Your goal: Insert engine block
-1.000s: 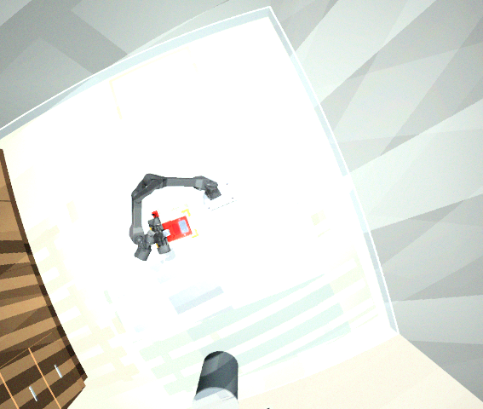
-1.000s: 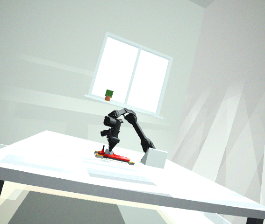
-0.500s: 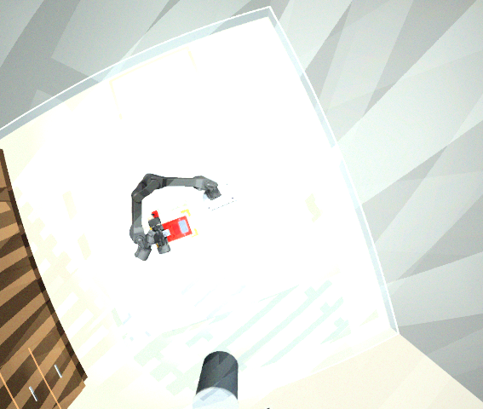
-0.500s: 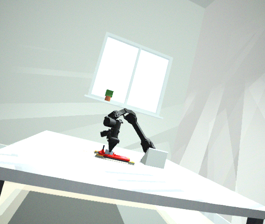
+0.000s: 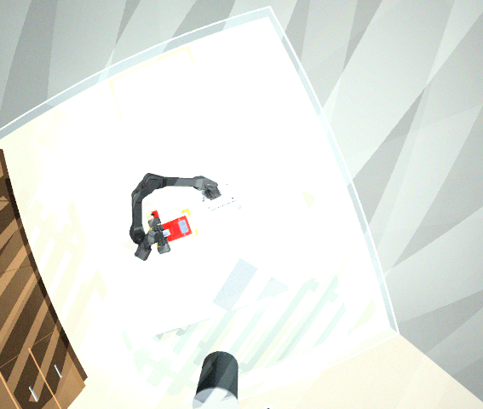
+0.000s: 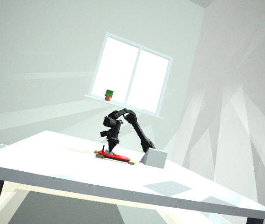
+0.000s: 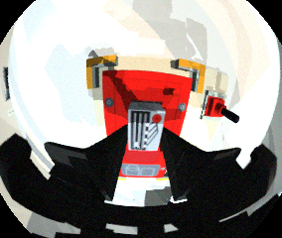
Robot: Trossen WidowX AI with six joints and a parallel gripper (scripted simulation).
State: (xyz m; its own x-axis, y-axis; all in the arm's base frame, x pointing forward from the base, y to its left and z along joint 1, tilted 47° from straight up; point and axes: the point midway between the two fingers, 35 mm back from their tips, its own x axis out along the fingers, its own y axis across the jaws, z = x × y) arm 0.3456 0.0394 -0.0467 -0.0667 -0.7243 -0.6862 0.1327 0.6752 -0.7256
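The red car body [image 5: 186,225] [image 6: 122,157] [image 7: 117,88] lies flat on the table among yellow corner brackets. My gripper [image 6: 109,151] [image 7: 144,129] is shut on the grey engine block [image 6: 107,151] [image 7: 152,141], one finger on each side, and holds it upright over the middle of the body. In the wrist view its top shows long dark slots on the left and a red round mark at the upper right. The block hides the opening and the rib, so I cannot tell how deep it sits.
A red switch [image 7: 213,106] [image 5: 155,214] with a black lever stands close beside the car body. Yellow brackets [image 7: 101,61] [image 7: 195,65] stand at its corners. A pale box [image 6: 156,157] is by the arm's base. A dark cylinder [image 5: 219,370] stands at the bottom of the top view.
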